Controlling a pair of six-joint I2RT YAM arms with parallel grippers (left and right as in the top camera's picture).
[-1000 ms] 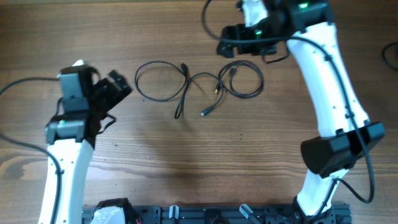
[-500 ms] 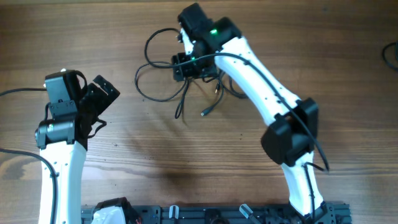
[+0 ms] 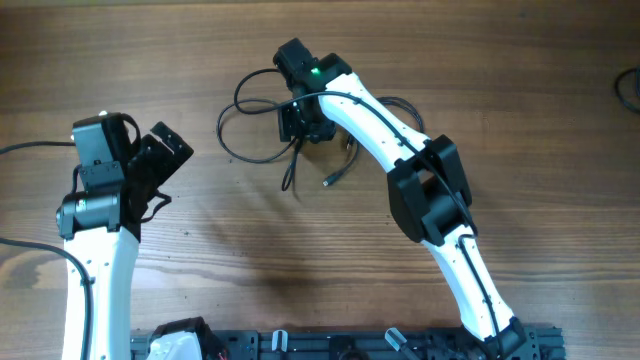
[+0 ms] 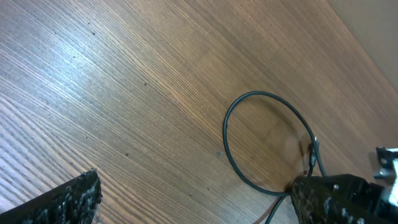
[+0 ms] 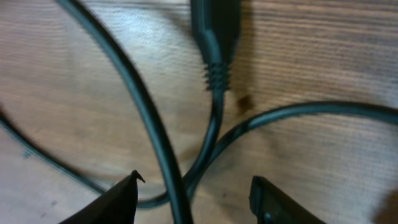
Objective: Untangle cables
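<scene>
Moved: right arm has swung in from the far right onto the cables (image 5: 214,118). Near side: left pincer (image 3: 165,150) sits wide open, clear of them, likely waiting its turn. Further out: right arm stretched, wrist pitched down, right pincer (image 5: 193,199) part-open astride their crossing on the table (image 3: 300,260), nothing gripped yet.

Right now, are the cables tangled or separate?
Tangled. Close up, the cables cross one another just below a plug, inside the open right gripper; overhead, their loops overlap.
</scene>
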